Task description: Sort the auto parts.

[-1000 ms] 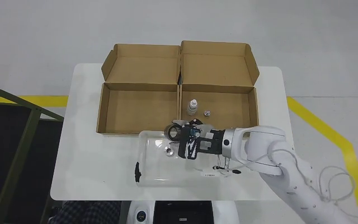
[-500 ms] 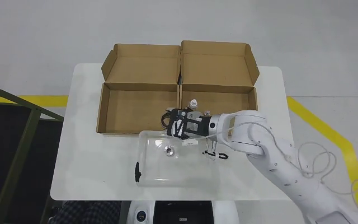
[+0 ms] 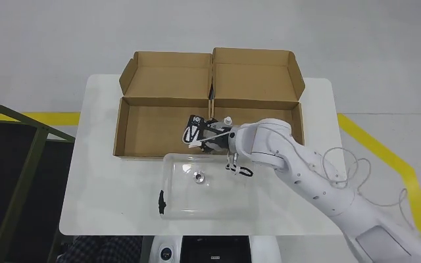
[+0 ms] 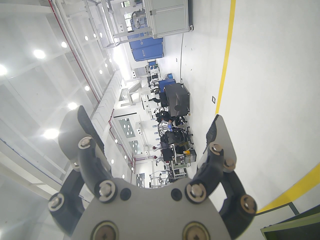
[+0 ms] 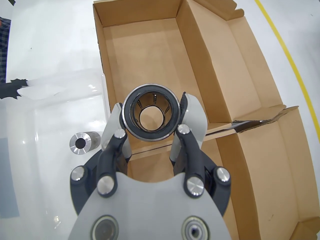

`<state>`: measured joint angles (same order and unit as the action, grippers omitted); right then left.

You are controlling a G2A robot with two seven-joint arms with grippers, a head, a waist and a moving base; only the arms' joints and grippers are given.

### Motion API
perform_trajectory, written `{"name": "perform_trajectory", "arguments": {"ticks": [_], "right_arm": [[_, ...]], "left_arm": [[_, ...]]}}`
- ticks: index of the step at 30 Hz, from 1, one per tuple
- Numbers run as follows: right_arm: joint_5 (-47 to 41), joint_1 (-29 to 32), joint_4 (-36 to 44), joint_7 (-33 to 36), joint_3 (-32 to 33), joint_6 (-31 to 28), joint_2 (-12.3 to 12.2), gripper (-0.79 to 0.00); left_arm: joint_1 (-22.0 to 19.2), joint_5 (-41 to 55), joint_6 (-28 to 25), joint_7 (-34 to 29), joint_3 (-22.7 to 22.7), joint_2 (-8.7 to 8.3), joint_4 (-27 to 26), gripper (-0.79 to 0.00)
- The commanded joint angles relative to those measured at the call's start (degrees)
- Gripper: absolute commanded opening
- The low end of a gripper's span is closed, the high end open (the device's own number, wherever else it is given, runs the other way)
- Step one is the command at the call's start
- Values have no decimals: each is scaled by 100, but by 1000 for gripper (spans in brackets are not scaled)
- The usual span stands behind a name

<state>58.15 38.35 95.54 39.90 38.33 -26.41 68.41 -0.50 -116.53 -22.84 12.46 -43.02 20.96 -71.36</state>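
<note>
White table [image 3: 99,131], right gripper [image 5: 153,106] clamping black-rimmed steel sleeve [image 5: 130,116], far end hidden, bore facing wrist camera, over brown cardboard box's [image 3: 151,128] 5 o'clock corner, left gripper [image 4: 148,114] wide.

Items counted, by kind: two open cardboard boxes, the left box [image 3: 151,131] and the right box [image 3: 283,113]; one ring bearing [image 5: 153,88]; one metal cylinder [image 5: 73,148]; one small white bottle-shaped part [image 3: 227,120]; one clear plastic tray [image 3: 210,197]; one black scrap [image 3: 160,200].

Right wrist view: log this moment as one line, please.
right gripper: shut on bearing | position: above left cardboard box | left gripper: open, nothing held | clear tray: holds metal cylinder
</note>
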Motion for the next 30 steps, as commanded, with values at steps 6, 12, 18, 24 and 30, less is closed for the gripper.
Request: {"name": "perform_trajectory", "arguments": {"ticks": [6, 12, 18, 24, 30], "right_arm": [[-117, -213, -416, 187, -225, 96, 173, -785], [-189, -345, -750, 291, -369, 158, 312, -785], [-256, -435, -1039, 393, -466, 181, 430, -785], [-310, -484, -1238, 465, -527, 160, 528, -785], [-343, -516, -1413, 523, -576, 125, 612, -702]], "left_arm": [[0, 0, 0, 0, 0, 0, 0, 0], [0, 0, 0, 0, 0, 0, 0, 0], [0, 0, 0, 0, 0, 0, 0, 0], [0, 0, 0, 0, 0, 0, 0, 0], [0, 0, 0, 0, 0, 0, 0, 0]]}}
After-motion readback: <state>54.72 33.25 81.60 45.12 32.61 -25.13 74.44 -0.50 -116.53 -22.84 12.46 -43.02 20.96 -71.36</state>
